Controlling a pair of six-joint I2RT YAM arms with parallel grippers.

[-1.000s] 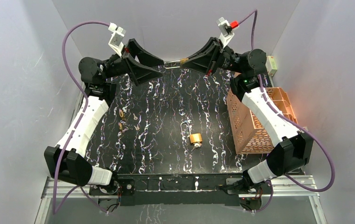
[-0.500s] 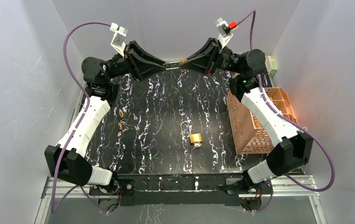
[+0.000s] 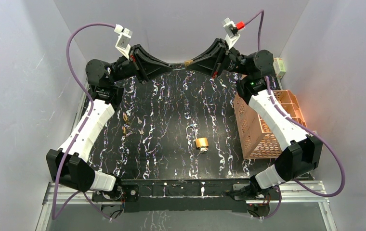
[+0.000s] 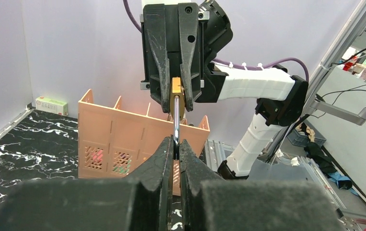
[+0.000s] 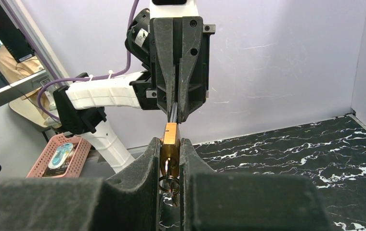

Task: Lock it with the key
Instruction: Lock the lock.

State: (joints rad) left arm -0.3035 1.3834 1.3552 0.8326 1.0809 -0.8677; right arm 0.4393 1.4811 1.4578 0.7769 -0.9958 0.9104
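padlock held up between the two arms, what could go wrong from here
1. The left jaws are shut on the thin steel shackle near their tips. A push slightly off line with the brass padlock body may let it slip or twist.
2. The right jaws clamp the body in mid-air above the far end of the table, so a slip would likely drop it.
3. The key ring hangs between the right jaws, so getting at it could be awkward.

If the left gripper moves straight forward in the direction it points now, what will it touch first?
Most likely the brass padlock body, held by the right gripper directly ahead. The left gripper is shut on the shackle leading to it; nothing else lies between.
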